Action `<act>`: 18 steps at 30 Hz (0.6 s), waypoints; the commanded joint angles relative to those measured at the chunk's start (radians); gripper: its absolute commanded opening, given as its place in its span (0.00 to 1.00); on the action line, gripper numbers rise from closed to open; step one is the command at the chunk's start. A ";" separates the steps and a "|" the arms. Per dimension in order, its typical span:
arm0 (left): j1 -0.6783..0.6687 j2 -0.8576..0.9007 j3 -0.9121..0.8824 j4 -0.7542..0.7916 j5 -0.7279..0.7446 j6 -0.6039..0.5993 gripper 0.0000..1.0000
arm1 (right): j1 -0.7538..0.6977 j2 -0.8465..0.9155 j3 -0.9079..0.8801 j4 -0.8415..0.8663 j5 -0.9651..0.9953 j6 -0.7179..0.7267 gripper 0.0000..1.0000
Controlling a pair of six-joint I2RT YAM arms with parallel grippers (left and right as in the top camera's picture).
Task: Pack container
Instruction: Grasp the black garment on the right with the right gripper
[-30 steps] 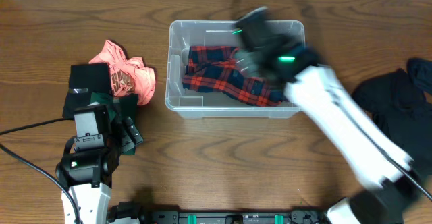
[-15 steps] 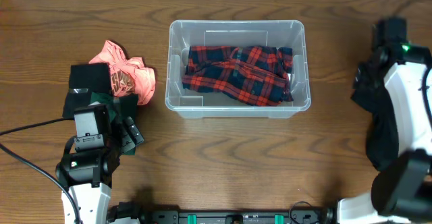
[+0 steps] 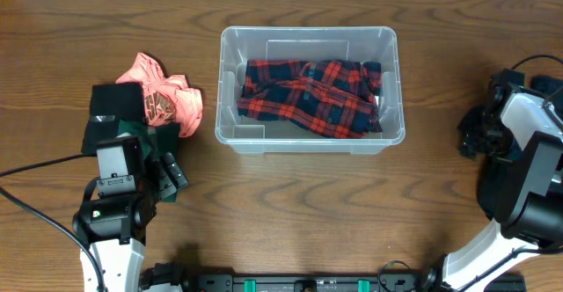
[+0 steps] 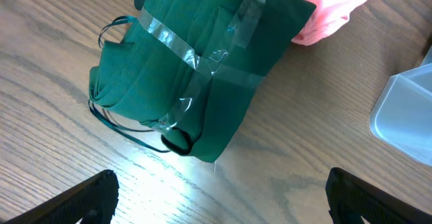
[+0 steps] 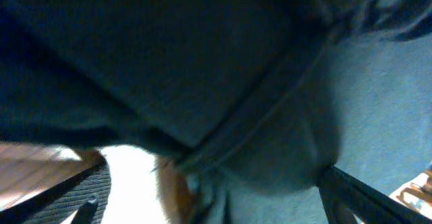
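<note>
The clear plastic container [image 3: 230,129] stands at the table's centre with a red and blue plaid shirt [image 3: 308,94] lying inside. My left gripper [image 4: 216,207] is open and empty over bare wood, just short of a green folded cloth bound with clear tape [image 4: 189,69]. In the overhead view the left gripper [image 3: 167,176] sits near the front left. My right gripper [image 3: 489,132] is at the right edge, down on a dark garment [image 3: 464,141]. In the right wrist view its fingers [image 5: 216,200] are spread wide with the dark fabric [image 5: 202,69] filling the view between them.
A pink garment [image 3: 167,98] and a black folded item [image 3: 116,103] lie left of the container, beside the green cloth [image 3: 163,138]. The pink garment [image 4: 331,8] and a container corner [image 4: 405,116] show in the left wrist view. A cable [image 3: 35,164] crosses the front left.
My right arm has swung away from the container to the right edge and dropped onto the dark garment. The plaid shirt stays in the container. The left arm has not moved.
</note>
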 commanded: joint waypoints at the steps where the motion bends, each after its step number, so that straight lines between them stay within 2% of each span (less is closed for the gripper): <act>1: 0.005 0.000 0.022 -0.006 0.002 -0.005 0.98 | -0.021 0.041 -0.005 0.017 0.039 -0.002 0.67; 4: 0.005 0.000 0.022 -0.005 0.002 -0.005 0.98 | -0.028 0.041 -0.005 0.019 0.039 -0.002 0.19; 5: 0.005 0.000 0.022 -0.005 0.002 -0.005 0.98 | -0.028 0.041 -0.005 0.019 0.038 -0.001 0.07; 6: 0.005 0.000 0.022 -0.005 0.002 -0.005 0.98 | -0.027 0.041 -0.005 0.019 0.038 0.007 0.01; 12: 0.005 0.000 0.022 -0.006 0.002 -0.005 0.98 | -0.005 -0.027 0.066 -0.040 -0.118 0.024 0.01; 18: 0.005 0.000 0.022 -0.006 0.002 -0.005 0.98 | 0.072 -0.238 0.246 -0.161 -0.194 0.024 0.01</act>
